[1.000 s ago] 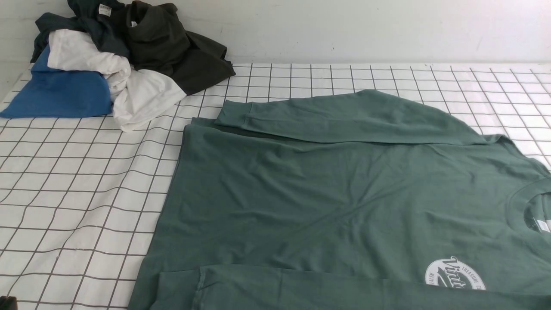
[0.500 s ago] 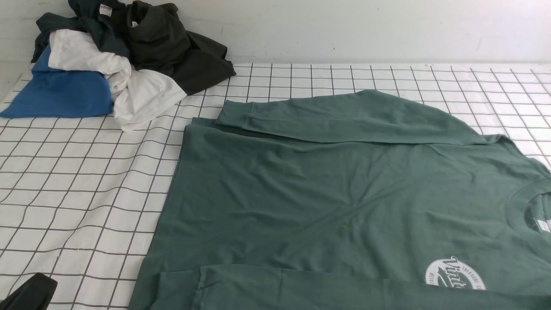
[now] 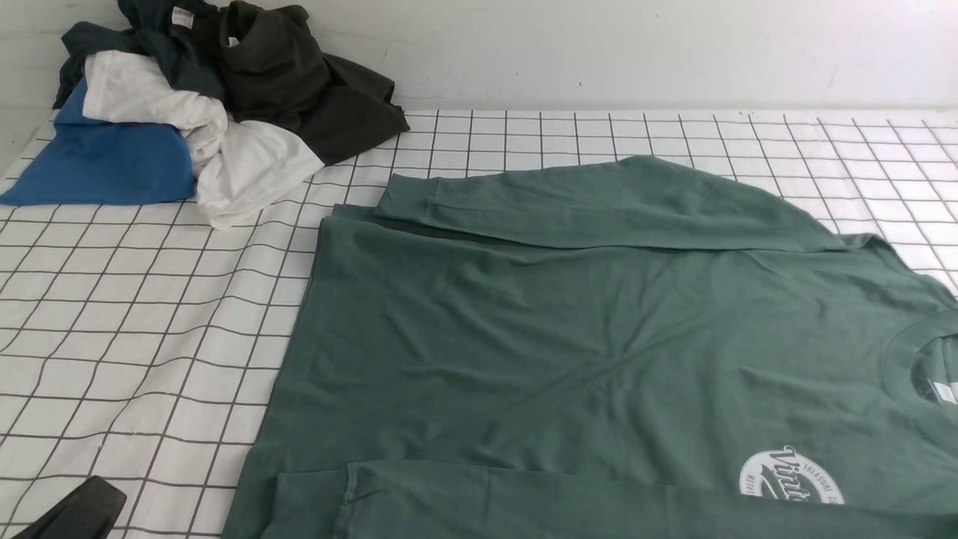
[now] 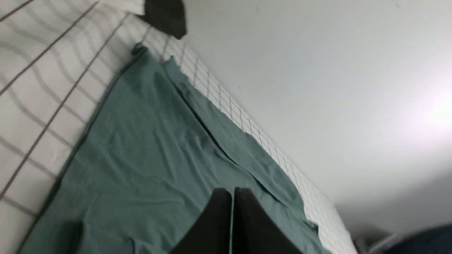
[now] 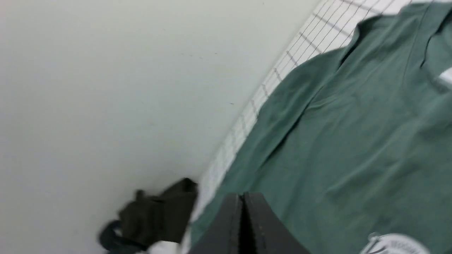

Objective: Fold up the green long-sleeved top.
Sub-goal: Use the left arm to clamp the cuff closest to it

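The green long-sleeved top (image 3: 584,337) lies flat on the checked table cover (image 3: 135,329), neck (image 3: 920,359) to the right and hem to the left. Its far sleeve (image 3: 599,202) is laid over the body, and its near sleeve (image 3: 524,501) lies along the front edge. A white round logo (image 3: 789,475) shows near the bottom right. My left gripper (image 3: 105,495) pokes in at the bottom left corner, left of the hem, off the cloth. It is shut and empty (image 4: 233,192). My right gripper (image 5: 243,195) is shut and empty above the top (image 5: 353,141); the front view does not show it.
A heap of clothes sits at the back left: a blue one (image 3: 105,161), a white one (image 3: 239,168), a dark olive-black one (image 3: 314,90) and a dark teal-navy one with a white label (image 3: 161,30). A pale wall (image 3: 599,52) bounds the table's far edge.
My left gripper has come up into the bottom left corner of the front view and moved a little to the right. The top has not moved.
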`<state>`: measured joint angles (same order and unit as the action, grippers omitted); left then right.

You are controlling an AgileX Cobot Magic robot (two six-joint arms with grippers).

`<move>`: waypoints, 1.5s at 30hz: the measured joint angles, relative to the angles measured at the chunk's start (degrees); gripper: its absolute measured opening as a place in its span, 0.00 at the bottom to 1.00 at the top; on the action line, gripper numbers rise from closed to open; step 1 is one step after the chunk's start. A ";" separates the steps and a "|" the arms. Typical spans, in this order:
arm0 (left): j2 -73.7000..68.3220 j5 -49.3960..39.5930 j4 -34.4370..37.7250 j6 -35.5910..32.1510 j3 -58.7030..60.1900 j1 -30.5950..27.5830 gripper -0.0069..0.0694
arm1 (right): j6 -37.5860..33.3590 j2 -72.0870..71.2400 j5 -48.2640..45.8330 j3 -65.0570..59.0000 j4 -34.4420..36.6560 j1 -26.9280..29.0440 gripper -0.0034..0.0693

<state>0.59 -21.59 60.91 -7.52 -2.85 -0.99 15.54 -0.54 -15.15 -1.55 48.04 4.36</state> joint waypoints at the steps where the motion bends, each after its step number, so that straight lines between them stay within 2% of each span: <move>1: 0.00 -1.69 0.00 -4.68 -2.10 0.00 0.08 | 0.12 0.00 0.31 0.00 3.07 0.00 0.03; 4: -0.15 -6.65 -0.16 -16.50 -8.46 0.00 0.08 | -1.08 0.00 1.89 0.00 7.10 0.00 0.03; 5: -0.38 -7.52 -0.22 -18.00 -8.90 0.00 0.08 | -1.24 0.00 2.05 0.00 7.21 0.00 0.03; 6: -2.74 -11.57 -1.71 -23.12 -12.59 0.00 0.08 | -2.37 0.00 3.57 0.00 8.11 0.00 0.03; 8: -6.86 -15.28 -5.75 -25.62 -15.84 0.00 0.08 | -2.95 0.00 5.09 0.00 8.61 0.00 0.03; 11: -15.11 -23.02 -15.47 -26.19 -21.11 0.00 0.08 | -4.44 0.00 6.58 0.00 8.92 0.00 0.03; 15: -25.78 -33.17 -31.10 -22.64 -29.98 0.64 0.08 | -11.92 0.00 5.40 0.26 7.52 0.00 0.03; 16: -26.28 -33.54 -31.10 -22.31 -29.98 0.64 0.08 | -11.92 0.00 5.15 0.37 7.34 0.00 0.03; 19: -33.29 -37.00 -41.43 -15.14 -35.94 5.73 0.08 | -22.63 0.29 -0.30 5.67 2.46 0.00 0.03; 22: -39.10 -37.71 -47.69 -10.02 -38.45 12.64 0.08 | -31.18 6.27 -9.86 15.67 -5.33 0.00 0.03; 23: -39.98 -37.84 -48.39 -9.52 -38.65 13.54 0.08 | -32.10 6.89 -10.63 16.38 -5.92 0.00 0.03; 24: -43.74 -39.02 -50.97 -7.90 -39.22 16.93 0.09 | -35.23 13.22 -18.28 23.12 -11.38 0.00 0.03; 27: -50.94 -40.55 -53.24 -6.04 -39.87 21.61 0.14 | -38.66 23.58 -30.46 33.88 -18.47 0.00 0.03; 28: -54.07 -40.81 -53.62 -5.58 -40.10 22.96 0.17 | -39.34 29.00 -37.11 38.04 -21.11 0.00 0.03; 30: -57.01 -40.70 -53.77 -5.20 -40.25 23.89 0.20 | -39.60 32.56 -41.43 41.57 -22.46 -0.32 0.03; 31: -60.73 -39.89 -53.83 -4.97 -40.31 24.48 0.26 | -39.60 37.44 -46.90 44.82 -23.58 -1.64 0.03; 32: -61.18 -39.71 -53.83 -4.97 -40.37 24.57 0.28 | -39.60 37.98 -47.41 44.82 -23.58 -1.90 0.03; 33: -64.68 -38.07 -53.60 -4.93 -40.42 24.64 0.35 | -39.60 41.82 -50.68 46.31 -23.57 -4.57 0.03; 34: -65.56 -37.84 -53.52 -4.93 -40.42 24.64 0.36 | -39.60 42.16 -50.93 46.32 -23.57 -5.39 0.03; 35: -69.04 -35.48 -53.19 -4.80 -40.48 24.64 0.45 | -39.71 44.72 -53.07 46.38 -23.86 -9.01 0.03; 36: -69.91 -35.20 -53.13 -4.73 -40.48 24.64 0.46 | -39.71 44.95 -53.31 46.38 -23.99 -9.97 0.03; 37: -73.42 -32.89 -52.87 -4.33 -40.48 24.64 0.53 | -39.71 46.41 -54.96 46.38 -25.27 -13.83 0.03; 39: -77.42 -29.70 -52.68 -2.88 -40.54 24.64 0.59 | -39.71 47.38 -55.90 46.32 -27.36 -17.87 0.03; 45: -88.26 -17.37 -52.48 3.09 -41.15 24.64 0.63 | -39.71 47.94 -56.15 46.32 -31.64 -25.01 0.03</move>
<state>-87.67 -38.96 8.43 -4.43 -44.00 23.65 -24.17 47.39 -71.30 44.77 16.40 -20.65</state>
